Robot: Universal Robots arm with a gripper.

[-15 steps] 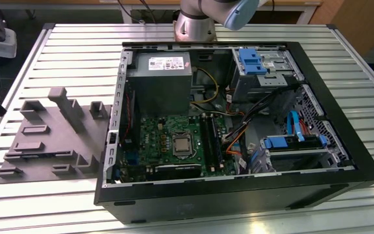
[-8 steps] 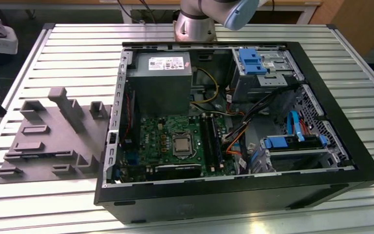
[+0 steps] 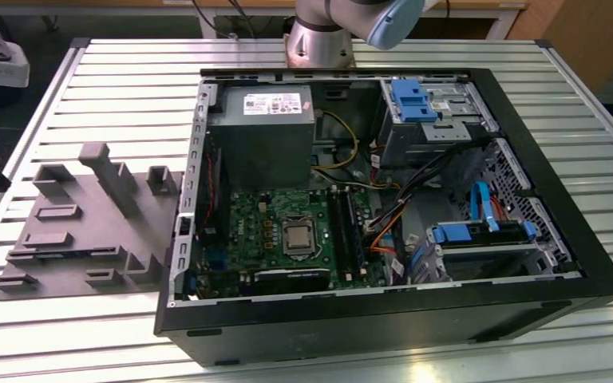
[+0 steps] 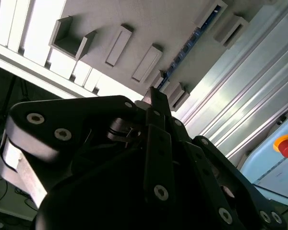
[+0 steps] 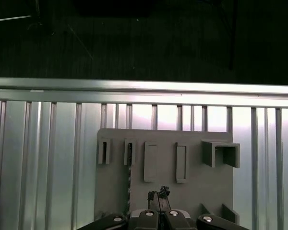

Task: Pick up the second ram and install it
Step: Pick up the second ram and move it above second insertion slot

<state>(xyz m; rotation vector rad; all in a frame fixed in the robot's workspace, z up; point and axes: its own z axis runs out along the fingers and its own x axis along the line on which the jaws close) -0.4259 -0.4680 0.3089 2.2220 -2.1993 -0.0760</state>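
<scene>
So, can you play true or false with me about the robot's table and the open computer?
1. The computer case lies open, its insides showing. True.
2. The grey holder sits inside the case. False: it rests on the table beside the case, on the exterior view's left.
3. The table is smooth wood. False: it is made of metal slats.
4. In the first wrist view, the gripper hangs over the grey holder. True.
</scene>
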